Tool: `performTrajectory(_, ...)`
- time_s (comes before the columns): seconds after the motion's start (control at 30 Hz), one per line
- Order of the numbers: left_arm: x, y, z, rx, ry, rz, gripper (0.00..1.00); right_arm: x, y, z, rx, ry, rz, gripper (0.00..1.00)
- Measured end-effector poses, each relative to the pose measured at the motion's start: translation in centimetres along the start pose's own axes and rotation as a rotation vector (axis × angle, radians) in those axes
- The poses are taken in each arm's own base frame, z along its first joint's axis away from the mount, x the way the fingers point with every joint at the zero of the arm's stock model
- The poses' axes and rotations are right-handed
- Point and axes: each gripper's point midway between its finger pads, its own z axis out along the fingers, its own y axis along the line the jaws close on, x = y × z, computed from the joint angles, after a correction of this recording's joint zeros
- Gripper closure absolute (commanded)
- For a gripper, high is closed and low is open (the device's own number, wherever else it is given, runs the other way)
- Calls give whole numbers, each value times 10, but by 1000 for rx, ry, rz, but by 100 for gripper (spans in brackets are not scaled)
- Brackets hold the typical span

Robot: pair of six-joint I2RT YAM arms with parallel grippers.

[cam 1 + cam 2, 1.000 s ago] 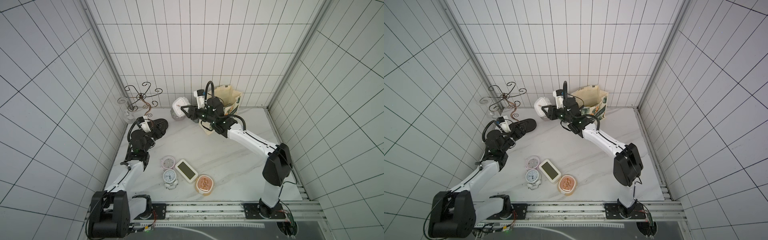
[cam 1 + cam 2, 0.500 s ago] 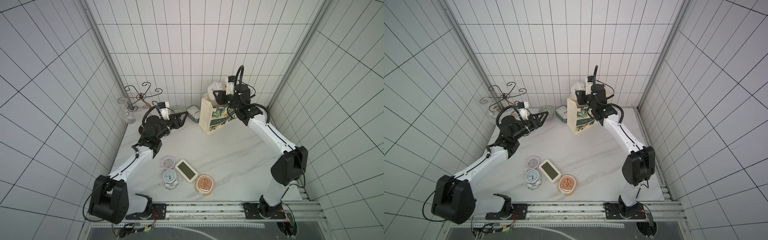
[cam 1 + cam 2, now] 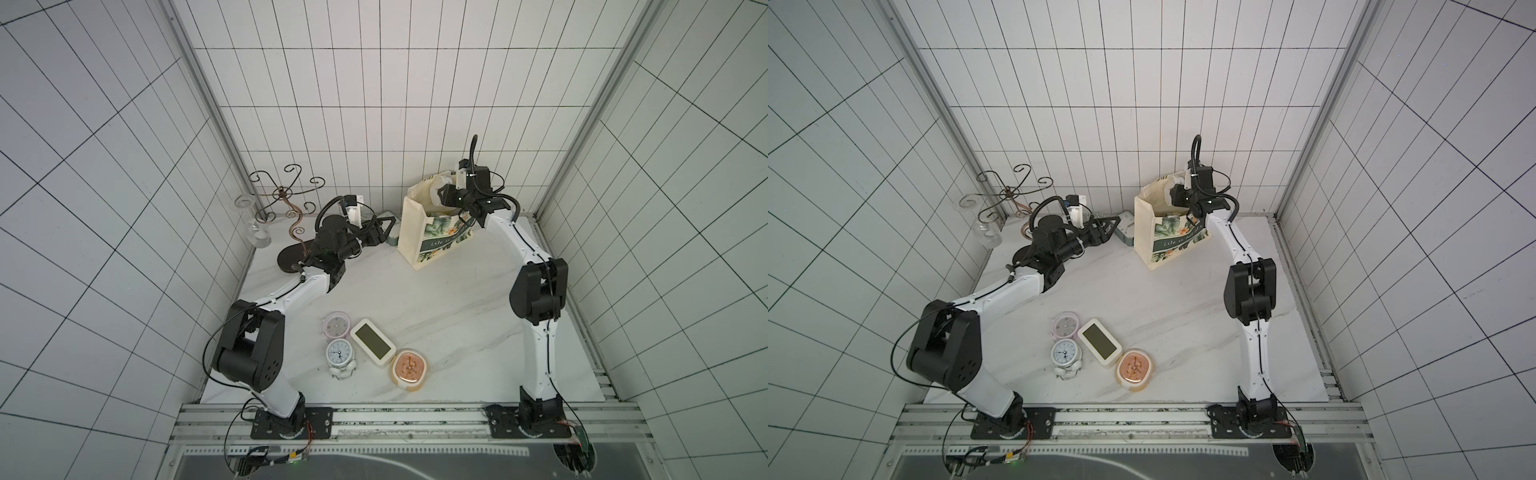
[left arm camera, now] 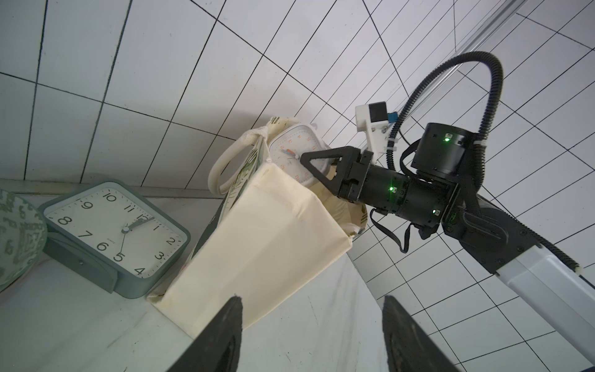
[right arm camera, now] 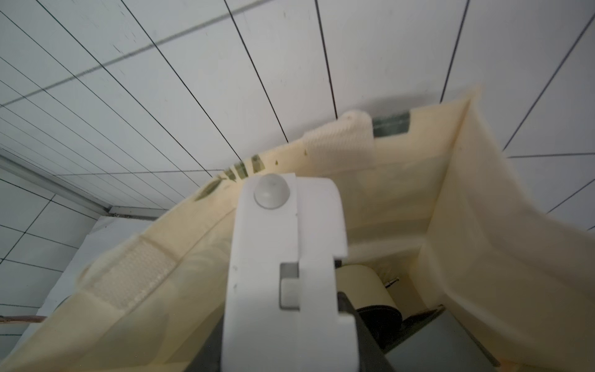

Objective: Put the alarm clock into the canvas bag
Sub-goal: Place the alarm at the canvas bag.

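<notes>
**Top views:** canvas bag [image 3: 409, 232] upright at back of tabletop, just right of centre [image 3: 436, 324], mouth open. Right fingers [image 3: 444, 194] are at the mouth, clamped on the white alarm clock [image 3: 441, 182]. Left fingers [image 3: 377, 233] are spread wide and empty, just left of the bag. Four spare clocks [image 3: 372, 343] lie near-centre.

**L wrist:** clock face [image 4: 297, 154] shows above the bag rim, lower edge hidden behind it. Teal square clock [image 4: 112, 232] stands beside the bag.

**R wrist:** clock casing [image 5: 289, 251] hangs over the bag's inside [image 5: 467, 225]; not yet released.

**Handling (est.):** clock looks like rigid, light, smooth plastic, so it could slip. You should grip across the case edges, off the face. Bag is soft and the walls may fold, so lower the clock gently.
</notes>
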Motion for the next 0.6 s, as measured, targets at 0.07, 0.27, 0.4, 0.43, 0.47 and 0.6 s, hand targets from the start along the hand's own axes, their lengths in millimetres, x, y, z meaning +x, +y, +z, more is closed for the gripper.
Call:
performTrajectory(0.07, 2, 3, 4, -2, 6, -3, 33, 17, -2, 11, -23, 56, 16, 69)
performTrajectory(0.27, 8, 11, 14, -3, 28, -12, 33, 44, 0, 20, -80, 163, 66, 68)
performTrajectory(0.4, 10, 12, 16, 7, 36, -12, 33, 49, -2, 20, -92, 197, 101, 64)
performTrajectory(0.43, 10, 11, 16, 10, 36, -12, 33, 52, -5, 20, -87, 205, 107, 61)
performTrajectory(0.47, 10, 11, 16, 13, 37, -11, 33, 53, -7, 20, -83, 211, 112, 57)
performTrajectory(0.6, 8, 7, 17, 38, 30, -2, 33, 54, -9, 19, -73, 219, 109, 26)
